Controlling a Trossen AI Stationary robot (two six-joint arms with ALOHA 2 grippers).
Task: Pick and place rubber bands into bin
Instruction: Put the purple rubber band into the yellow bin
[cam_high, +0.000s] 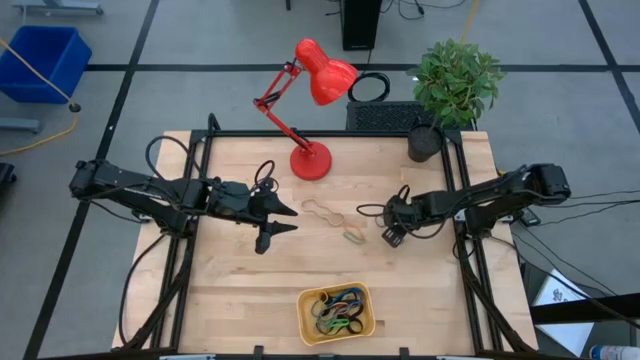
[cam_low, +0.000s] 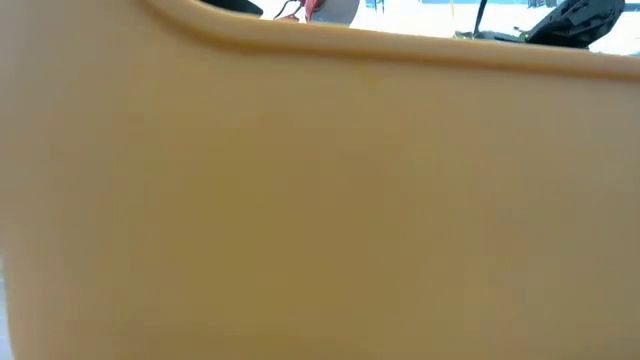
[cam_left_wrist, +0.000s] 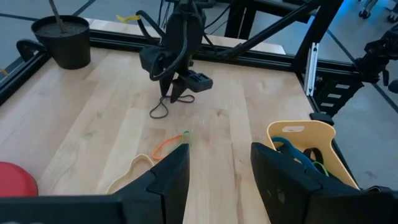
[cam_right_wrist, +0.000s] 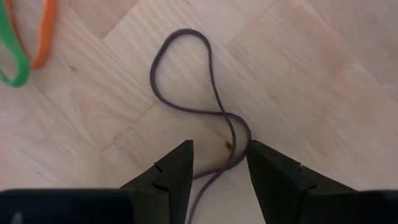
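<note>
Right end effector (cam_right_wrist: 219, 167) is down on the wooden bench (cam_high: 230, 290), its fingers spread astride a thin dark purple rubber band (cam_right_wrist: 186, 93), not yet clamped. Left end effector (cam_high: 283, 220) waits released. The shallow yellow-orange plastic bin (cam_high: 336, 315) sits at 6 o'clock.

Counts, per high view:
- 2 arms, 1 end effector each: left end effector (cam_high: 283, 220), right end effector (cam_high: 387, 235)
- 1 yellow-orange bin (cam_high: 304, 328), several rubber bands (cam_high: 338, 309) tangled inside, exact count unclear
- 4 loose bands on counter (cam_high: 230, 300): tan (cam_high: 322, 212), orange (cam_left_wrist: 164, 147), green (cam_right_wrist: 13, 59), dark (cam_right_wrist: 186, 74)
- 1 red lamp (cam_high: 310, 100)
- 1 potted plant (cam_high: 455, 85)
</note>
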